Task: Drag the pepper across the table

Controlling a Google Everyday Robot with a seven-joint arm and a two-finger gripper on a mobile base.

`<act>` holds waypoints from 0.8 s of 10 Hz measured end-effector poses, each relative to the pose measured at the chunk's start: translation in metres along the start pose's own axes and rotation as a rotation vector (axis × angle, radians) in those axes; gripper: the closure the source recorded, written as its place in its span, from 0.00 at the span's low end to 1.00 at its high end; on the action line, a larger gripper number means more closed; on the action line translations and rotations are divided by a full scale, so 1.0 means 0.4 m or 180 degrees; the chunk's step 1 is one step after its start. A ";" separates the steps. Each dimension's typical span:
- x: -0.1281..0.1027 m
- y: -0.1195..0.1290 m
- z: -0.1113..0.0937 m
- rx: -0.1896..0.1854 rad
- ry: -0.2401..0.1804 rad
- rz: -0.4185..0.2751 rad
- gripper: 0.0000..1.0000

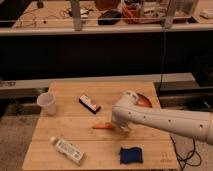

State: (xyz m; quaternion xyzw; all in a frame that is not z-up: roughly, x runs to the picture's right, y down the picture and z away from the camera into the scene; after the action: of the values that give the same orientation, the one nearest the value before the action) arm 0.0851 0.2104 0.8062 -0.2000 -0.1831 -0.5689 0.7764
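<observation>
Pepper (102,126) lies flat near the middle of the wooden surface (100,161), its length running left to right. The gripper (122,129) is low at the pepper's right end, just beside it, with the fingers apart; whether they touch the pepper I cannot tell. The white arm (165,120) reaches in from the right of the pepper, close to level, then bends at a rounded joint and turns down to the gripper. An orange bowl (145,101) sits behind and right of the pepper, partly hidden by the arm. A black and white flat box (90,104) lies just behind the pepper, a white cup (47,103) well to its left, a bottle (67,150) on its side in front-left, a blue cloth (131,155) in front-right
</observation>
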 end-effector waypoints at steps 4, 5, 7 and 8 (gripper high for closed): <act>-0.001 0.017 0.006 0.0018 -0.0009 0.0093 0.38; 0.000 0.016 0.008 0.0025 -0.0010 0.0136 0.47; 0.006 0.015 0.013 0.0044 -0.0018 0.0201 0.70; 0.012 0.019 0.015 0.0048 -0.0022 0.0231 0.80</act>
State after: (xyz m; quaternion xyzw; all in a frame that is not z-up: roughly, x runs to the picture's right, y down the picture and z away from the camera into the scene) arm 0.0932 0.2118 0.8131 -0.2026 -0.1827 -0.5384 0.7973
